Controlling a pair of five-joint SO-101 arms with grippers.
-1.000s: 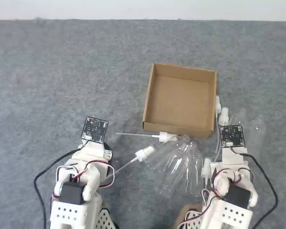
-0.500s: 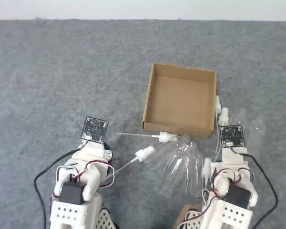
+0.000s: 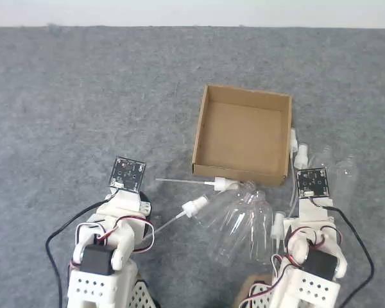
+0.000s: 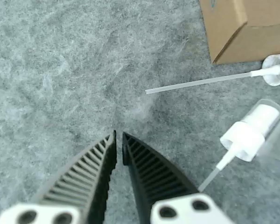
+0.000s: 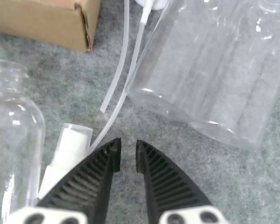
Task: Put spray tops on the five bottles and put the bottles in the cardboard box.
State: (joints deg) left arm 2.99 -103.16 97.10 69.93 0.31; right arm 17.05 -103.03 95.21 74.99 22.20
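The open cardboard box (image 3: 242, 172) stands mid-table with nothing in it. Clear bottles (image 3: 239, 218) lie on their sides between the arms, and others (image 3: 344, 172) lie right of the box. Two white spray tops (image 3: 196, 206) (image 3: 222, 185) with long tubes rest at the bottle necks. My left gripper (image 4: 119, 138) is shut over bare carpet, a spray top (image 4: 246, 137) off to one side. My right gripper (image 5: 128, 147) is shut, holding nothing, beside a loose spray top (image 5: 68, 146), an open-necked bottle (image 5: 11, 116) and a clear bottle (image 5: 214, 70).
Grey carpet (image 3: 83, 96) covers the table, with wide room left of and beyond the box. More spray tops (image 3: 300, 153) lie along the box's right wall. A box corner (image 4: 231, 28) sits past my left gripper. Both arm bases (image 3: 106, 269) (image 3: 311, 276) stand at the near edge.
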